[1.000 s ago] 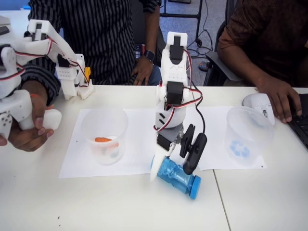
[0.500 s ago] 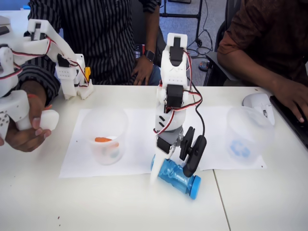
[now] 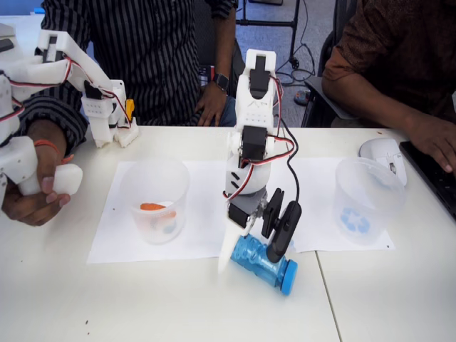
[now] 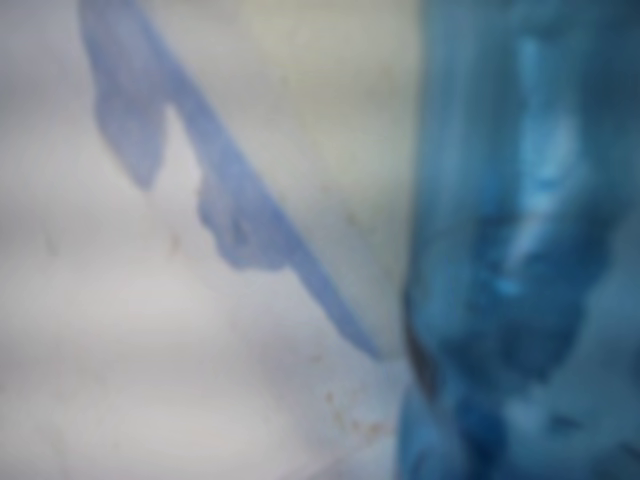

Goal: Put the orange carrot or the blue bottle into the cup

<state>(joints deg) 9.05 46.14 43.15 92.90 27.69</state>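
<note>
Gripper [image 3: 249, 253] low over the table [image 3: 178, 299], white finger [image 3: 226, 253] left and black wrist camera right, at the blue bottle [image 3: 260, 261]; whether the fingers press it I cannot tell; bottle lies on its side, blue cap [image 3: 288, 276] pointing lower right in the fixed view; wrist view blurred, the bottle [image 4: 520, 240] filling its right half; no readable writing; the cup [image 3: 367, 199] with a blue recycling symbol [image 3: 354, 221] stands upright well to the right on white paper [image 3: 214, 206]; a second clear cup [image 3: 154, 199] on the left holds something orange [image 3: 153, 207], near a person's hand [image 3: 35, 192].
</note>
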